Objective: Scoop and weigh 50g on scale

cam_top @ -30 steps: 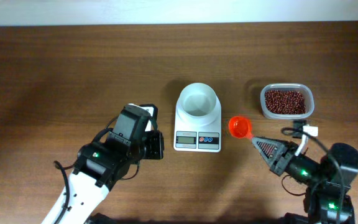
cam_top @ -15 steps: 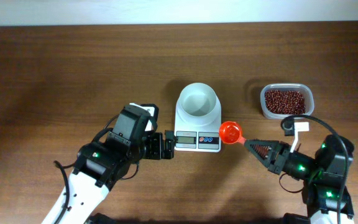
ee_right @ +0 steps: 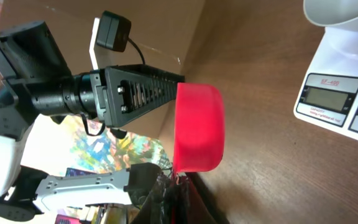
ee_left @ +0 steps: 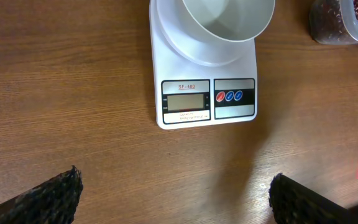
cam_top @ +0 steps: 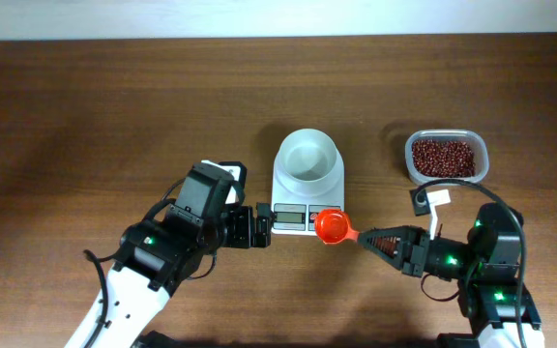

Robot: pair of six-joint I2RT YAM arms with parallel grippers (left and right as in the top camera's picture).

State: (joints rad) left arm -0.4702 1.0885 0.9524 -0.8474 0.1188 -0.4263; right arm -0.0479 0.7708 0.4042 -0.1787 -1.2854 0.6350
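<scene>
— Scale (cam_top: 307,188)? Sits mid-desk (cam_top: 85,106), bowl (cam_top: 307,159) toward the far edge, display (ee_left: 189,101) toward the arms, likely for easy reading. Looks empty.
— Beans (cam_top: 443,157)?
— Heaped in a clear tub (cam_top: 407,159) nearer the right edge, not yet on the scale.
— Left gripper (ee_left: 176,183)?
— Spread wide, grips nothing, hovers just left of the display, maybe for a button.
— Right gripper (cam_top: 364,238)?
— Clamped on the red scoop (cam_top: 333,226) by its handle, cup at the scale's near right corner. Seems empty from above.
— Hidden?
— Can't read any digits; can't see inside the scoop from the right wrist.
</scene>
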